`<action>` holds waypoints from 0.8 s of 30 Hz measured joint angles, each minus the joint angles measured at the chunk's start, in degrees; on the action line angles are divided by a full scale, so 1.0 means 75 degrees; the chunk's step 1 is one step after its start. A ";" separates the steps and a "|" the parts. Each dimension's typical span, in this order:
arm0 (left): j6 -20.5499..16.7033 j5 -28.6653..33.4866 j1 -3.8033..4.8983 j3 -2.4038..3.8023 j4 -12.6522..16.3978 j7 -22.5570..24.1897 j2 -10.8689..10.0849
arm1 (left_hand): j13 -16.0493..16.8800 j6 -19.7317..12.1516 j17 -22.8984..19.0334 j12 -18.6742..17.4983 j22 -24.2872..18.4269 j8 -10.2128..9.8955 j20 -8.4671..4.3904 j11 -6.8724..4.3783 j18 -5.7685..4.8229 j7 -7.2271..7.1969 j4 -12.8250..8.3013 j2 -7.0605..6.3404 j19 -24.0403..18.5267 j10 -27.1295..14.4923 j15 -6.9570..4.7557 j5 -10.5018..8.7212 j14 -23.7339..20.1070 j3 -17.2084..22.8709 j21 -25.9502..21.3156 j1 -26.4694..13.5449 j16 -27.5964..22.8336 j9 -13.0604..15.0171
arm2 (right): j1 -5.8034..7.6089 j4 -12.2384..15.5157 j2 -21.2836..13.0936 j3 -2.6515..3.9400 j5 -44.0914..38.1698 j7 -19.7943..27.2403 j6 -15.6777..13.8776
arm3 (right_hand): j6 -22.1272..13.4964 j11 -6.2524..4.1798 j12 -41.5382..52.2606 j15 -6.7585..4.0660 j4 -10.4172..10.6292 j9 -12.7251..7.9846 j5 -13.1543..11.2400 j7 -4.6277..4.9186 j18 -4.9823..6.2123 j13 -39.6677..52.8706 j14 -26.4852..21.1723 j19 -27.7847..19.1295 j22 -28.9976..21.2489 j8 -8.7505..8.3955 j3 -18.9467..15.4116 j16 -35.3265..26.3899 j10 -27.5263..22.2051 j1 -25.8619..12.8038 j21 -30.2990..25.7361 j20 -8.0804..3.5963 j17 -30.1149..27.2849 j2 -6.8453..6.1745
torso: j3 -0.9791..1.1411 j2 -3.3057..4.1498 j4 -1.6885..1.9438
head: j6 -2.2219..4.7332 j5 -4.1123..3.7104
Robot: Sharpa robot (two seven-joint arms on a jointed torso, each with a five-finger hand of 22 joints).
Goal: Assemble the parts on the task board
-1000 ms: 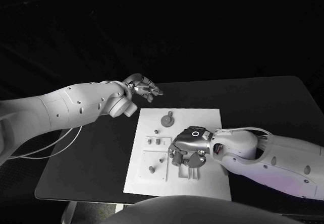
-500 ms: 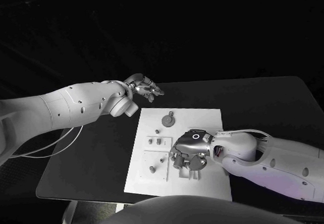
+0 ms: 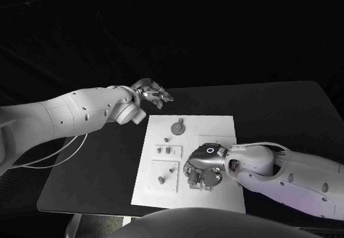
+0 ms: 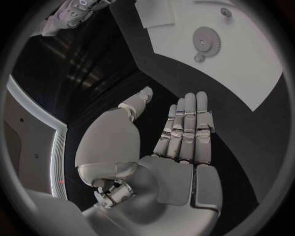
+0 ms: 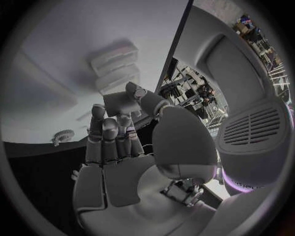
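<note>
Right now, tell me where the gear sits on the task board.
In the head view, the gear lies on the far end of the task board, towards the left hand and well clear of the right hand.

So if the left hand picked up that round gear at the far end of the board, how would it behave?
The gear looks flat and toothed, so probably stiff and light. Lying flat on the task board, it likely won't roll, but its thin edge may be hard to pinch.

White task board [image 3: 215, 128], small grey parts [image 3: 175, 128]
</note>
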 measured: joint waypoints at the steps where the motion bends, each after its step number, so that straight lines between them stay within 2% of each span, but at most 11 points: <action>1: 0.0000 0.0000 0.0000 0.0000 0.0000 0.0000 0.0000 | 0.0000 0.0000 0.0001 0.0000 0.0000 0.0000 0.0000 0.0000 0.0000 0.0000 0.0000 0.0000 0.0000 0.0000 0.0000 0.0000 0.0000 0.0000 0.0000 0.0000 0.0000 0.0000 | -0.0012 -0.0006 -0.0002 0.0000 -0.0005 -0.0002 0.0011 | 0.0000 0.0020 0.0003 0.0010 0.0000 -0.0011 0.0000 0.0000 -0.0001 0.0000 -0.0013 -0.0027 0.0000 0.0000 0.0000 0.0000 -0.0020 0.0005 0.0000 0.0018 0.0000 0.0005 | 0.0001 0.0000 0.0000 | 0.0000 0.0000; 13: 0.0003 -0.0001 0.0000 0.0000 -0.0001 0.0000 -0.0002 | 0.0000 -0.0021 0.0007 0.0000 -0.0001 0.0000 0.0001 0.0019 0.0000 -0.0021 0.0000 0.0000 -0.0001 -0.0020 0.0000 0.0000 0.0000 0.0000 0.0000 0.0000 0.0001 0.0000 | -0.0034 -0.0037 0.0001 0.0000 -0.0038 -0.0017 0.0063 | -0.0007 0.0062 0.0060 0.0060 -0.0001 -0.0129 -0.0022 -0.0020 0.0000 -0.0009 -0.0120 -0.0091 -0.0001 -0.0133 -0.0001 0.0028 -0.0117 0.0056 0.0001 0.0036 -0.0012 0.0014 | -0.0001 0.0001 0.0006 | 0.0000 -0.0013; 18: 0.0004 -0.0001 0.0000 0.0000 -0.0001 -0.0003 -0.0002 | 0.0000 -0.0021 0.0006 0.0000 -0.0002 0.0000 0.0002 0.0019 0.0000 -0.0022 0.0000 0.0000 -0.0002 -0.0020 0.0000 0.0000 0.0000 0.0000 0.0000 0.0000 0.0001 0.0000 | -0.0036 -0.0036 0.0002 0.0000 -0.0041 -0.0019 0.0068 | -0.0175 0.0064 0.0061 0.0068 0.0026 -0.0173 -0.0023 -0.0017 0.0000 -0.0013 -0.0174 -0.0091 -0.0001 -0.0197 0.0026 0.0028 -0.0202 0.0138 0.0030 0.0036 -0.0028 0.0034 | -0.0007 0.0003 0.0008 | 0.0000 -0.0004; 24: 0.0005 -0.0001 0.0000 0.0000 -0.0006 -0.0004 -0.0010 | 0.0001 -0.0021 0.0014 0.0000 0.0005 0.0000 0.0013 0.0019 0.0000 -0.0022 0.0000 0.0000 -0.0013 -0.0020 0.0000 0.0000 0.0000 0.0000 0.0000 0.0000 0.0001 0.0000 | -0.0038 -0.0014 0.0003 0.0000 -0.0042 -0.0016 0.0104 | -0.0428 0.0081 0.0122 0.0121 0.0035 -0.0247 -0.0023 -0.0092 0.0000 -0.0026 -0.0344 -0.0132 -0.0001 -0.0318 0.0096 0.0066 -0.0370 0.0277 0.0030 0.0077 -0.0038 0.0076 | -0.0012 0.0003 0.0015 | 0.0000 0.0001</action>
